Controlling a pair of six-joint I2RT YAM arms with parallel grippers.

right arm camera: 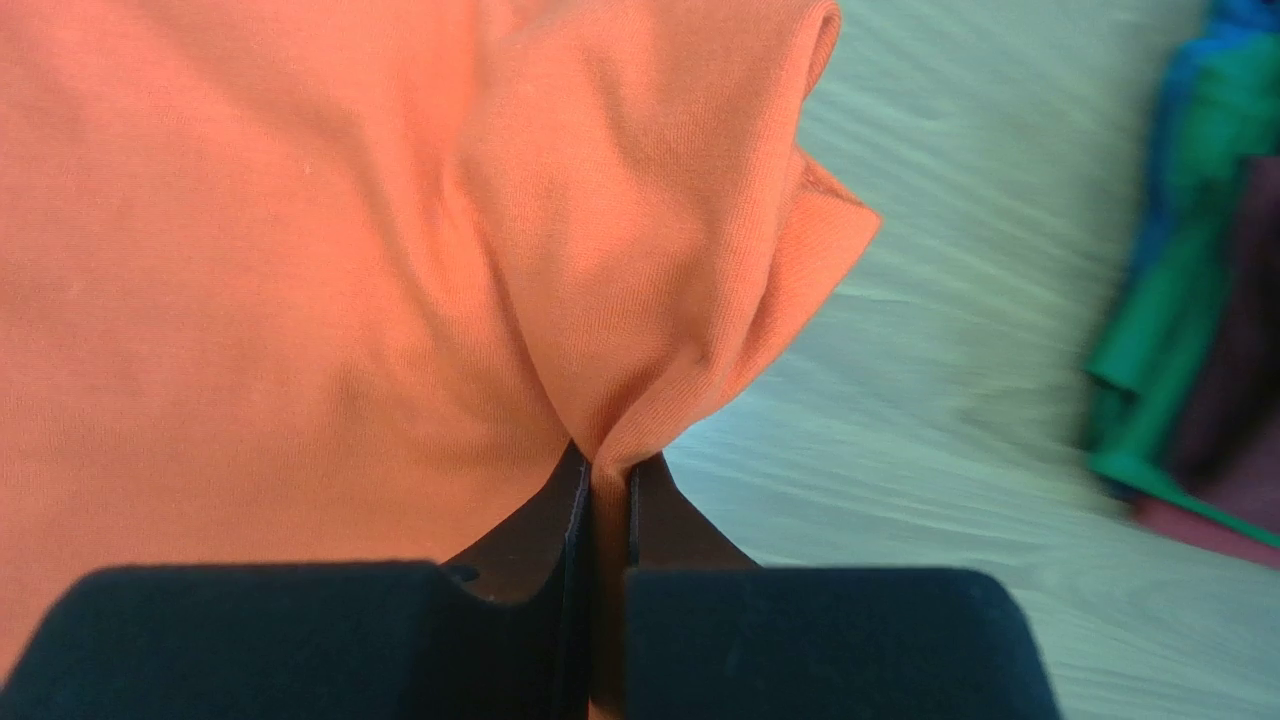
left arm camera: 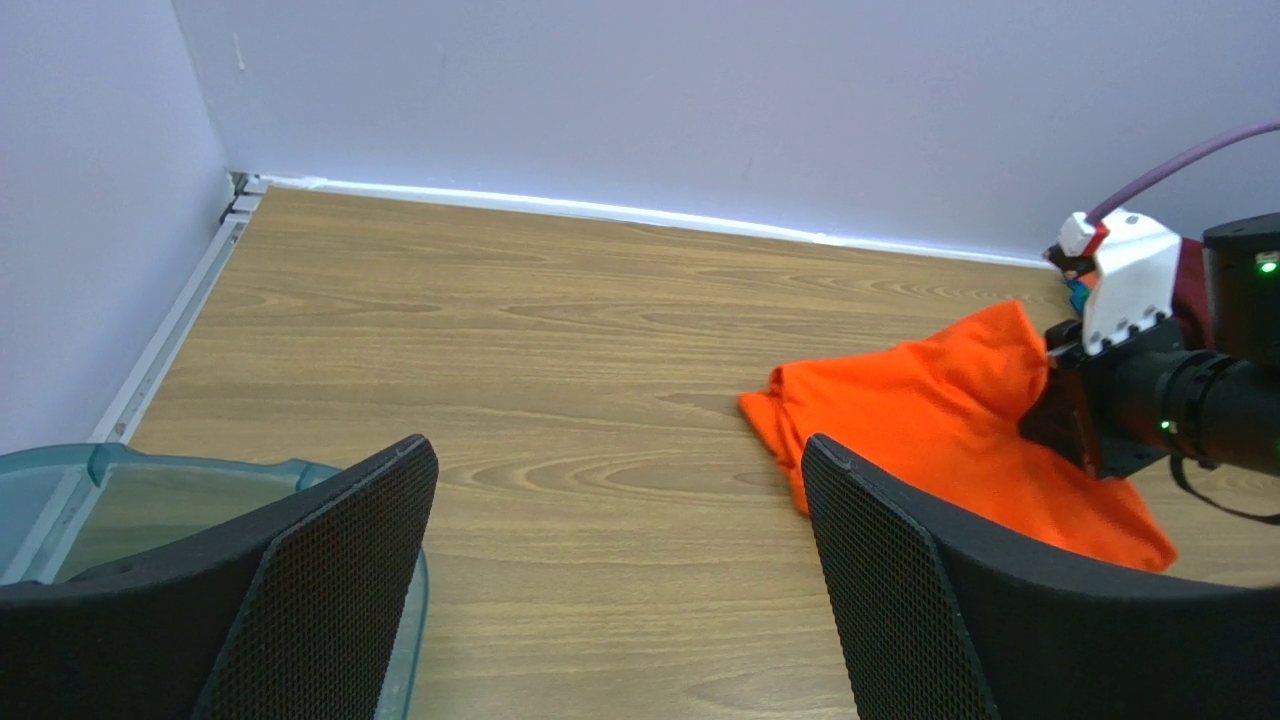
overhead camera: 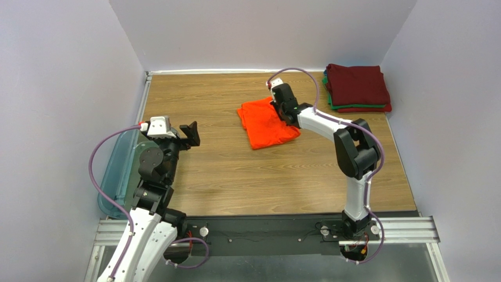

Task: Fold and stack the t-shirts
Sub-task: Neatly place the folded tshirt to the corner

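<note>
Gripping folded orange t-shirt (overhead camera: 267, 122): right pincer (right arm camera: 604, 474) clamped on its edge, left pincer (left arm camera: 616, 503) apart. Next, probably: lift toward stack (overhead camera: 357, 88).

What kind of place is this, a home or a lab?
Likely a robot lab test cell: plain white walls box in a wooden table, the left arm and right arm are bolted to a metal rail at its near edge, and folded shirts sit stacked in one corner.

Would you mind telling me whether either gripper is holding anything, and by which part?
The right gripper pinches the orange t-shirt by a bunched fold at its edge; the left gripper is open, holding nothing.
</note>
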